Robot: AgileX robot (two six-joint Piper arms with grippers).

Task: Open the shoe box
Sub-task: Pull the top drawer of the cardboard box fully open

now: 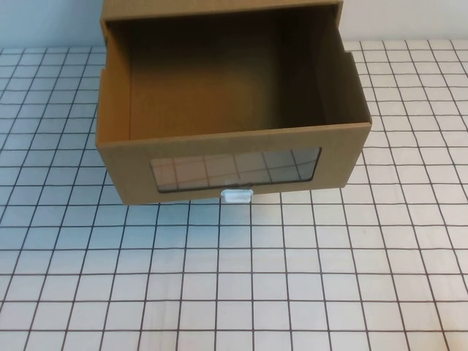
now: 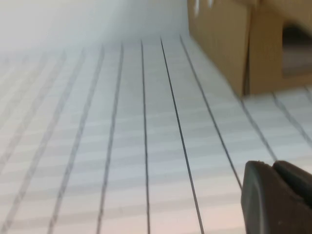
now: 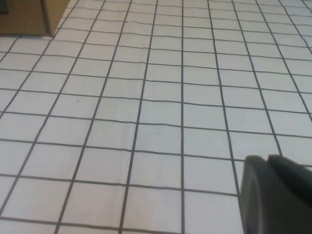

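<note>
White gridded surface point(image 1: 234, 292), nearest us. Brown cardboard shoe box point(image 1: 219, 142) at its far middle, drawer pulled out, top open. Clear front window point(image 1: 235, 170); small white pull tab point(image 1: 236, 194) beneath. We note left gripper point(image 2: 273, 170) and right gripper point(image 3: 269, 165) low over the surface, fingers closed on nothing.

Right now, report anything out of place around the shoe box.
Nothing stands out. The shoe box sits flat, its drawer open and empty, cardboard undamaged. The left gripper and right gripper hover clear of it, jaws shut.

High overhead; wrists low (sharing box point(image 1: 121, 172)).
</note>
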